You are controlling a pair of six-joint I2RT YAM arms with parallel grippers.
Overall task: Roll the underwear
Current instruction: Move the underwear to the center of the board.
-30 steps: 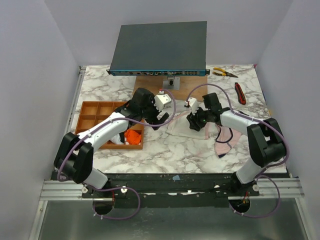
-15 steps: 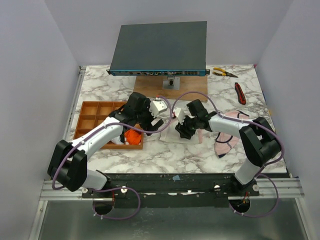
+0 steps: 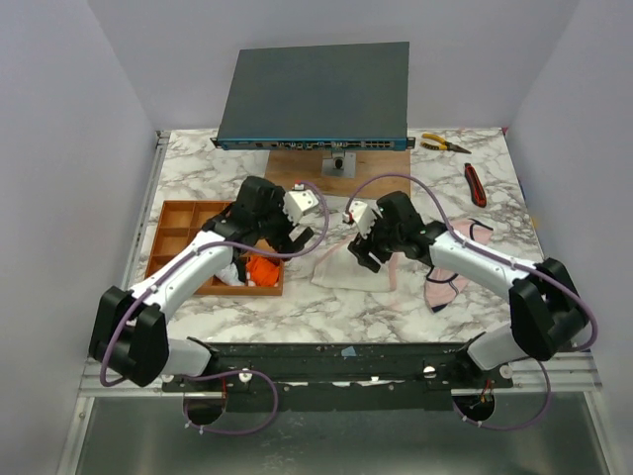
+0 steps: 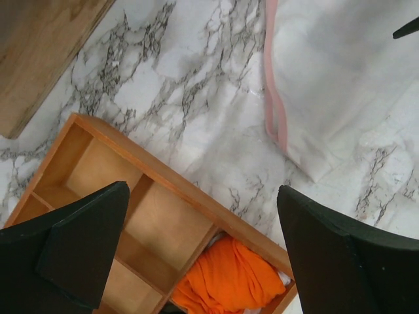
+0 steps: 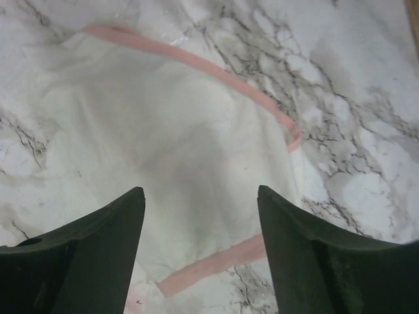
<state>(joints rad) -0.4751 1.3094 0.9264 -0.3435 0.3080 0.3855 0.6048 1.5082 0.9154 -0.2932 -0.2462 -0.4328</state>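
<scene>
The cream underwear (image 3: 341,273) lies flat mid-surface, long axis roughly along the near edge. The right pincer (image 3: 364,254) hangs spread and empty above it. The left pincer (image 3: 290,240) is spread over the tray (image 3: 178,212).

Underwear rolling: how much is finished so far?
Done: an orange piece sits bundled in the tray. In hand: nothing; the open right gripper hovers over the white pink-trimmed underwear, lying flat. To do: rolling it, and the pink pair.
</scene>
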